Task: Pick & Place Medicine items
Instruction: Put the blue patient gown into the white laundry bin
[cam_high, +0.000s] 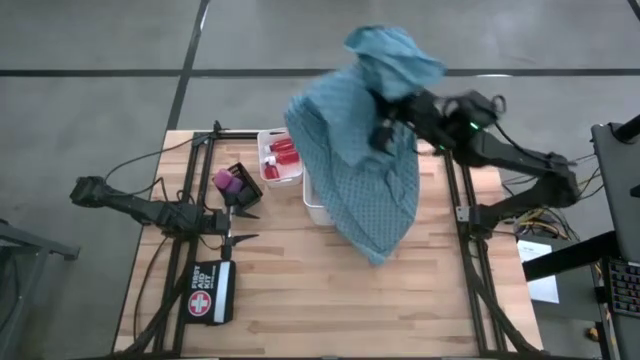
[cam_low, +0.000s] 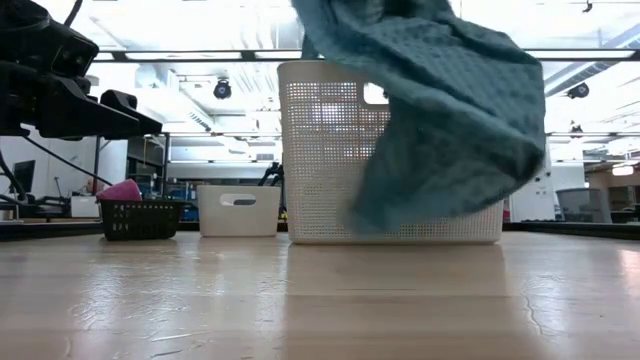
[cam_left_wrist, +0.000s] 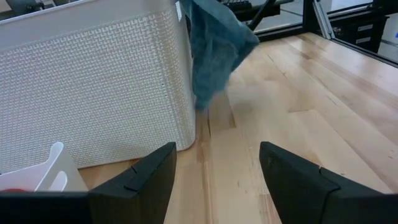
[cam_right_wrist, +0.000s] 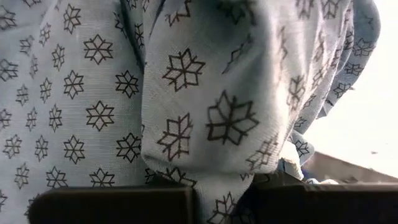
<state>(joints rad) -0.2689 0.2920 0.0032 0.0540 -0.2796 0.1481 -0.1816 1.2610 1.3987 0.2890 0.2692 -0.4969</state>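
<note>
Teal patterned cloth hoisted over the white basket

Right gripper pinches it shut at one o'clock, seemingly to drop it in; left gripper waits half-open at nine o'clock; red bottles binned alongside.

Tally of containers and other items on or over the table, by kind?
White containers: 2, the tall basket and small bin
Black basket: 1
First-aid pouch: 1
Teal patterned cloth: 1, held by the right gripper
Total: 5
Bottles inside the bin too unclear to count.
</note>
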